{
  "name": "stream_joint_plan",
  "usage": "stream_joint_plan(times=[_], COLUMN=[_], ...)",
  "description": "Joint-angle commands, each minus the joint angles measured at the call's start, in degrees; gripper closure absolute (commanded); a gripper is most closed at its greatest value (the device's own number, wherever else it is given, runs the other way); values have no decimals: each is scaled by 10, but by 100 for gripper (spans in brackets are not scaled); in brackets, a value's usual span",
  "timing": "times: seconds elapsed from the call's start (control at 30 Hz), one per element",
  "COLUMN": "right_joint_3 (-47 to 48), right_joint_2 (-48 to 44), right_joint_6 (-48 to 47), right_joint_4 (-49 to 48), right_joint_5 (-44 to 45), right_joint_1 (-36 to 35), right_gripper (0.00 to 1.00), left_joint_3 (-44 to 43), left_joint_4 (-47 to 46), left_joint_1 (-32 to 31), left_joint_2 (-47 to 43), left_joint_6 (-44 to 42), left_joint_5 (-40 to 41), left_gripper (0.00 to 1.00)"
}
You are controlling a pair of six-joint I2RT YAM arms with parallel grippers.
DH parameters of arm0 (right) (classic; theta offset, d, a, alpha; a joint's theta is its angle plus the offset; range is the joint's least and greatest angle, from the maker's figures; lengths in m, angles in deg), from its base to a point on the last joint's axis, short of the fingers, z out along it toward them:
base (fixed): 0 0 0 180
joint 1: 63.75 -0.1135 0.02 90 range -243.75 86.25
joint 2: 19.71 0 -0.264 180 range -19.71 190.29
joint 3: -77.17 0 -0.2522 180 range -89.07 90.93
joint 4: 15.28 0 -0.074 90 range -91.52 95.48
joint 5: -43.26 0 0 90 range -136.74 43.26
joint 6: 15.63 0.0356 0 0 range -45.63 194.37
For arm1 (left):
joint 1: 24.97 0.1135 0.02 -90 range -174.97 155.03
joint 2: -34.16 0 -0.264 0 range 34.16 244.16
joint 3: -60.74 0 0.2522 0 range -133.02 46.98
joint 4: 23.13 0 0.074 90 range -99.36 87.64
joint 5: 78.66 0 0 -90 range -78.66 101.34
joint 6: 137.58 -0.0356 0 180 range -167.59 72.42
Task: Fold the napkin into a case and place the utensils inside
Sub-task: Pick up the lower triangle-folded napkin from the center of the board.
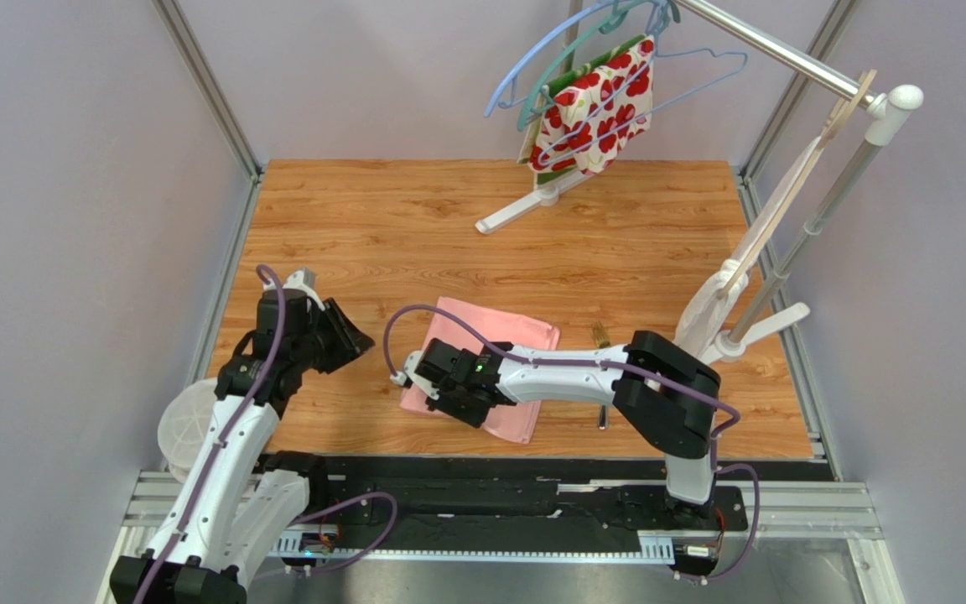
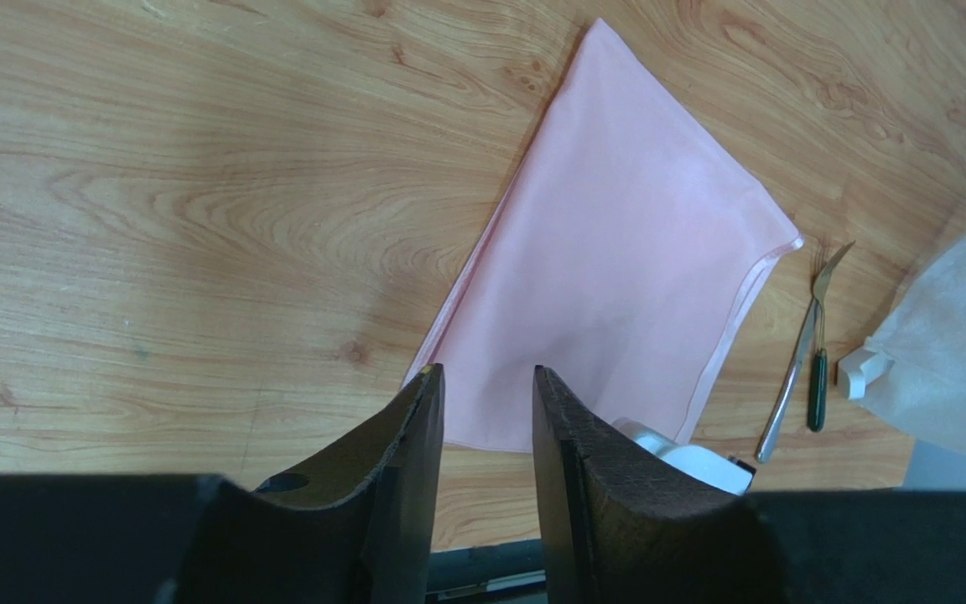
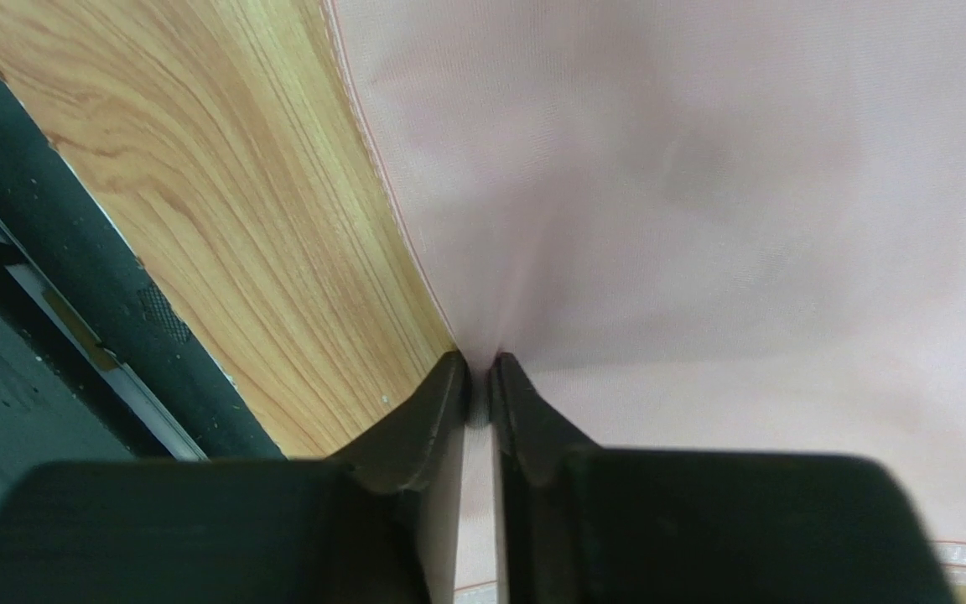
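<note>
Right jaws: pinching edge of light-pink soft cloth napkin (image 3: 702,189), likely to fold it.
Left jaws: hanging half-open, empty.

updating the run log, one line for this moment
right gripper shut on napkin edge | left gripper open, empty | utensils on table beside napkin

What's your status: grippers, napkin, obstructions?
Right gripper pinched on napkin edge. Left gripper open, empty, hovering apart. Utensils beside napkin; nothing in the way.
</note>
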Motion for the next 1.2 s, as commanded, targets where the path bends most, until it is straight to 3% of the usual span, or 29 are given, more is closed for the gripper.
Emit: stream_joint_plan(times=[0.0, 0.07, 0.17, 0.37, 0.53, 0.7, 0.93, 1.17], right_joint_3=[-4, 16, 41, 39, -2, -19, -61, -60], right_joint_2=[38, 29, 3, -28, -14, 11, 30, 36], right_joint_6=[4, 13, 38, 97, 175, 258, 345, 338], right_joint_4=[-22, -20, -20, -52, -149, -225, -361, -353], right_joint_5=[9, -39, -117, -317, -476, -552, -624, -612], right_joint_1=[-8, -7, 7, 87, 172, 224, 256, 258], right_gripper=[90, 100, 100, 100, 100, 100, 100, 100], left_joint_3=[12, 17, 16, 21, 64, 71, 67, 58], left_joint_4=[-17, -15, -13, -42, -119, -125, -132, -130], left_joint_1=[12, 12, 12, 12, 12, 11, 3, -2], left_joint_2=[7, 16, 37, 87, 41, 51, 97, 158], left_joint_6=[-8, -5, 3, -1, 40, 77, 129, 165], left_joint_5=[-24, -30, -47, -111, -143, -150, -145, -133], left_gripper=[55, 48, 32, 35, 36, 26, 26, 32])
